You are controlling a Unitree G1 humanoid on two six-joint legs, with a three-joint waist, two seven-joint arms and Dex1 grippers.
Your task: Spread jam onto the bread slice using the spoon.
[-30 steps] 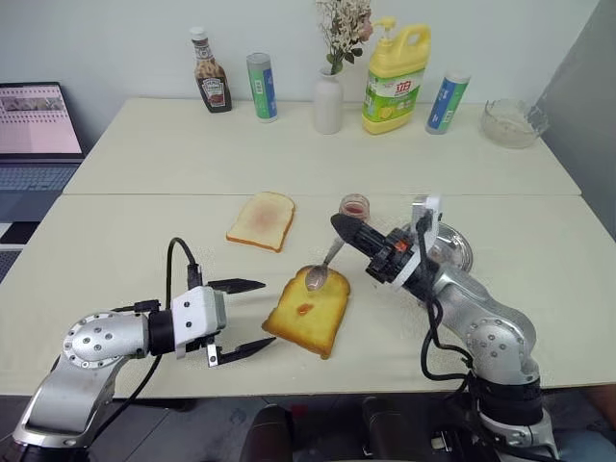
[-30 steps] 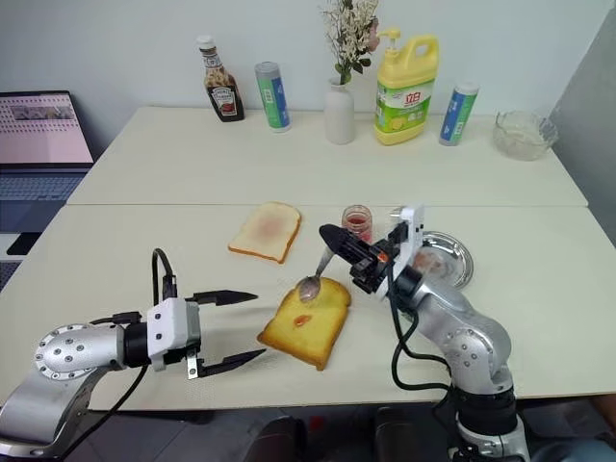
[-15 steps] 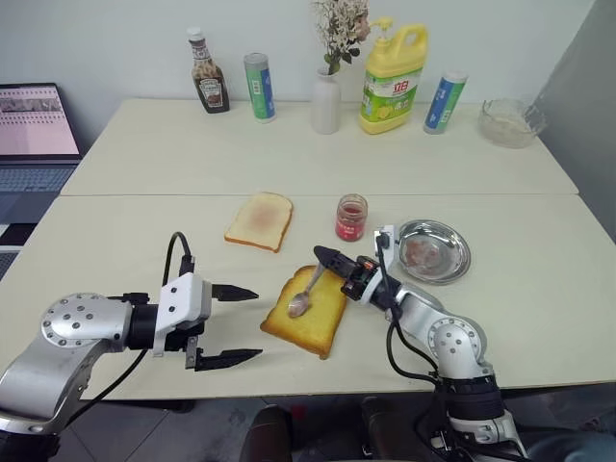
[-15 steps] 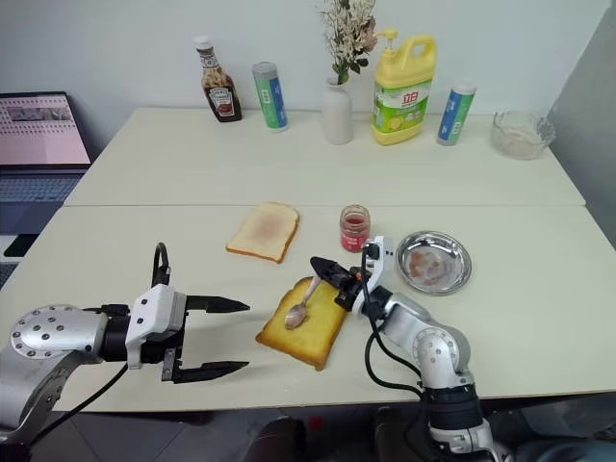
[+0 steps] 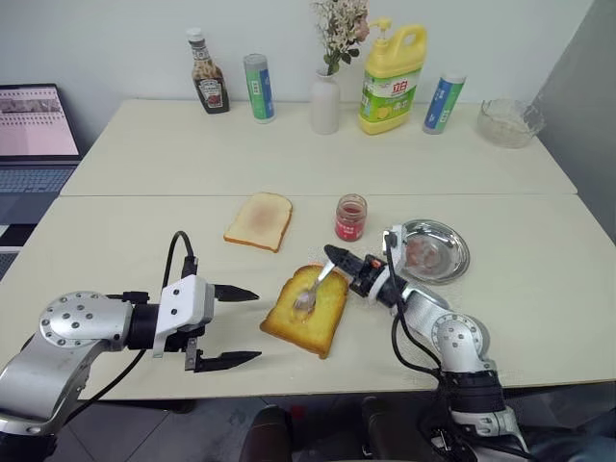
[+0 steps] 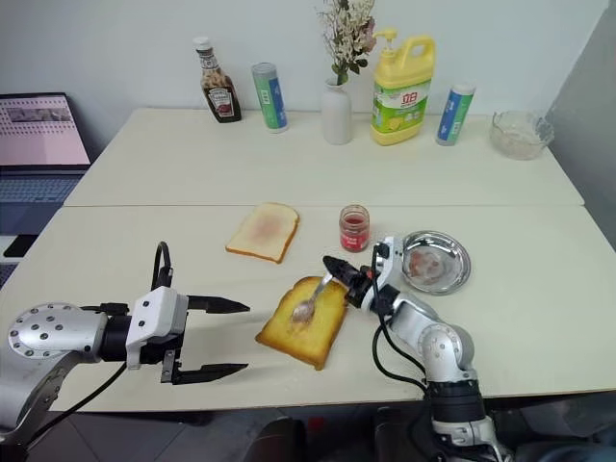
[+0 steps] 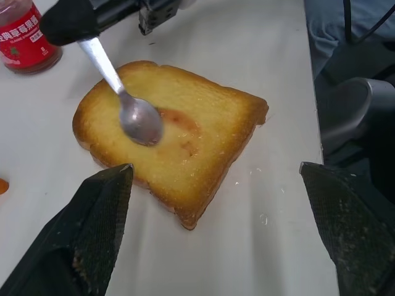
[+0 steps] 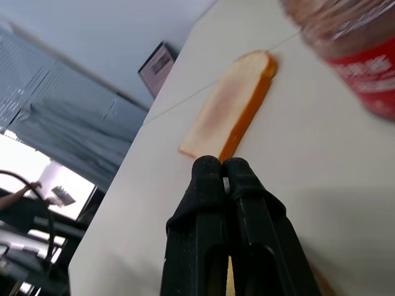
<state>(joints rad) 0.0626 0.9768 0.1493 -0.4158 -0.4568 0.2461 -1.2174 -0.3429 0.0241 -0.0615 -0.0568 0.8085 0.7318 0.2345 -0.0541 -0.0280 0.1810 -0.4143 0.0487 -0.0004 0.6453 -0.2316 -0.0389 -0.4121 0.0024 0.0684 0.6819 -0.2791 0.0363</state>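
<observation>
The golden bread slice lies near the table's front edge, with a reddish jam smear in its middle. My right gripper is shut on the handle of the silver spoon. It reaches in low from the right, and the spoon's bowl lies on the bread beside the smear. The jar of red jam stands just behind the slice. Left of the bread my left gripper is open, its fingers pointing at the slice without touching it.
A thinner pale slice lies behind and to the left. A round metal dish sits to the right of the jar. A ketchup bottle, vase, yellow jug and glass bowl line the back, with a laptop at far left.
My right gripper has come down and forward with the spoon. The bowl has gone from the slice's far edge to its middle. The left gripper has stayed open beside the bread.
</observation>
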